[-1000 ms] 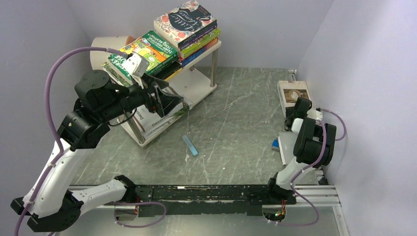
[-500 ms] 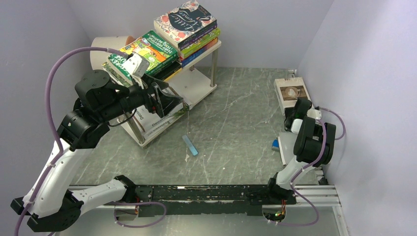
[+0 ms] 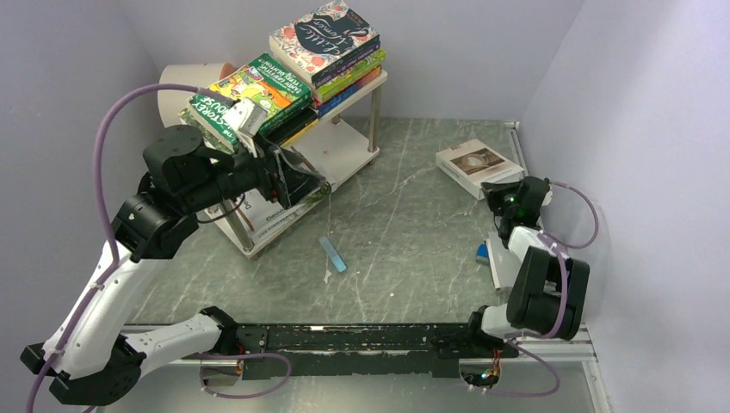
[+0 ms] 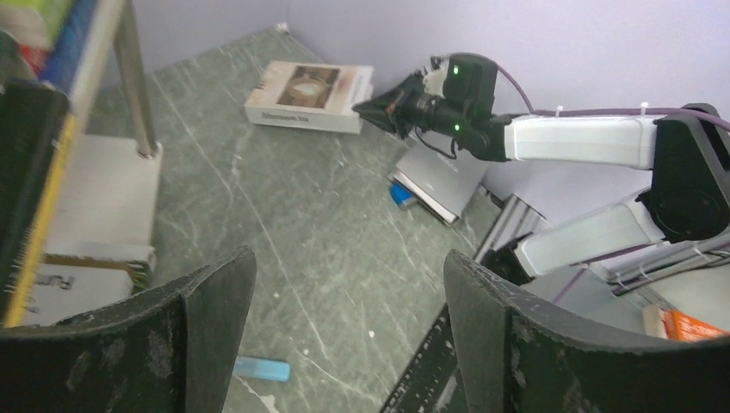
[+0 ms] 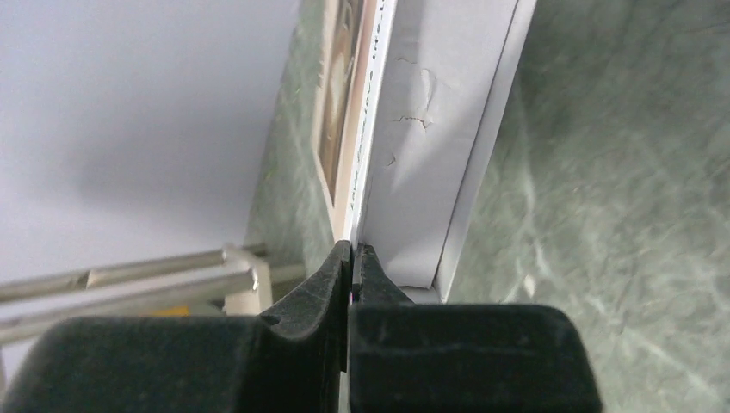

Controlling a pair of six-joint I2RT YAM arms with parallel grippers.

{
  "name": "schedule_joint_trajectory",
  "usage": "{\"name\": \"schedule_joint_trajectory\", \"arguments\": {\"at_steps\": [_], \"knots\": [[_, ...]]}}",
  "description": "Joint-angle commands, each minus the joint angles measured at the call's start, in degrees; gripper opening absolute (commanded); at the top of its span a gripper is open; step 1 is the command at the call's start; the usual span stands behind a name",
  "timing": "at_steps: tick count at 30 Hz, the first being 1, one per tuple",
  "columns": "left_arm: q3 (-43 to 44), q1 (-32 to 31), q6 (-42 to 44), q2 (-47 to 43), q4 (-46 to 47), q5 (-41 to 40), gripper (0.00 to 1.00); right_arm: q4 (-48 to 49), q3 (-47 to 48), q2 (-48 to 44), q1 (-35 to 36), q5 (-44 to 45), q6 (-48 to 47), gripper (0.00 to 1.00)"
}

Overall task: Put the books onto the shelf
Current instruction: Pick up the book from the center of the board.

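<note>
Pinching the near corner of a white book [image 3: 476, 162], the right gripper [image 5: 352, 251] has its jaws fully closed, with only the thin edge of the cover between the tips. The book lies toward the far right corner of the worktop [image 3: 405, 215], well apart from the shelf [image 3: 366, 93] at the far left corner. The step in hand looks like the pickup or drag of this book. The grip is slight, so the next move probably calls for drawing it gently toward the middle of the worktop, where a firmer hold could be taken before it crosses to the shelf. The left gripper [image 4: 344, 284] hangs just in front of the shelf's lower tier, jaws spread wide and holding nothing. Most books are already stacked on the top tier: a floral paperback [image 3: 325, 34] reading "Little Women" crowns one pile, and a green paperback [image 3: 262, 86] beside it shows "Storey" and "House" on its front cover. A white volume [image 3: 271, 211] on the lower tier carries lettering beginning "Deco". A flat grey book [image 4: 435, 172] waits at the right edge, with a small blue block [image 4: 399, 194] against its side. A blue bar [image 3: 333, 255] lies mid-worktop. The white book's cover print is too small to read.
</note>
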Motion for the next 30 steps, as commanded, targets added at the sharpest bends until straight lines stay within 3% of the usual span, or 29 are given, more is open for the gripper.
{"name": "schedule_joint_trajectory", "arguments": {"at_steps": [1,7,13,19,22,25,27,30], "knots": [[-5.5,0.2,-4.3,-1.1,2.5,4.8,0.84,-1.8,-2.6,-7.0,0.7,-10.0,-2.0,0.00],[-10.9,-2.4,-8.8,0.8,9.8,7.8,0.82,-1.8,-6.8,-14.6,0.8,-18.7,2.3,0.00],[-9.8,-19.9,-8.3,8.6,11.9,-9.0,0.81,0.5,-9.5,-18.6,0.9,-24.7,6.1,0.00],[-12.1,-23.7,-9.6,15.6,16.8,-19.2,0.83,1.5,-11.2,-22.6,0.8,-28.2,8.8,0.00],[-15.1,-23.8,-24.8,18.6,16.9,-28.5,0.90,1.7,-12.0,-25.0,0.8,-29.1,9.9,0.00],[-21.6,-23.8,-38.6,20.7,28.3,-29.3,0.92,4.8,-14.0,-26.8,0.8,-30.7,12.4,0.00],[-22.6,-24.1,-44.7,23.8,32.8,-30.5,0.93,5.5,-15.1,-28.1,0.8,-30.9,13.6,0.00],[-17.0,-24.2,-47.7,30.1,28.7,-34.7,0.96,6.2,-16.6,-30.3,0.9,-31.3,15.3,0.00]]}}
